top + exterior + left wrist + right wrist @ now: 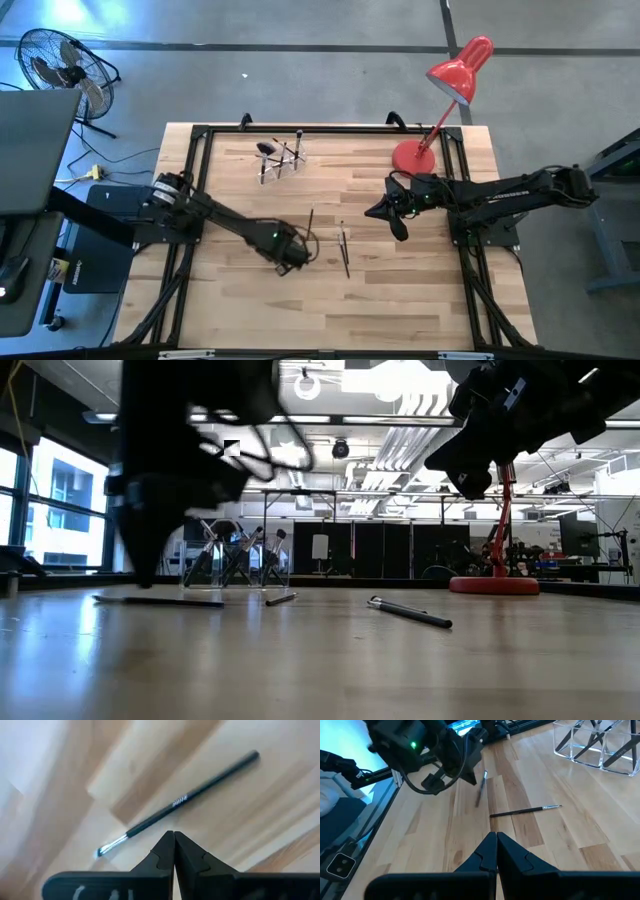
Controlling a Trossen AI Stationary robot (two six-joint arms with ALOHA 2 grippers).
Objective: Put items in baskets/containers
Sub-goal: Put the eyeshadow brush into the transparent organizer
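**Both grippers closed and empty over the table**

Left gripper [292,262] low near table centre, fingers [167,851] pressed together, holding nothing. Directly past the fingertips in the left wrist view: one slim dark brush [180,802] flat on the wood, small tip at one end, not touching the fingers.

Right gripper [399,228] raised above the table near the red lamp [440,95], fingers [490,851] likewise pinched shut and empty.

Clear holder [281,160] at the far side of the table, left of the lamp base, several brushes already standing tilted inside. Three loose brushes on the boards between the arms: one [310,222] just beside the left gripper, two more slightly to its right, well apart from the holder.
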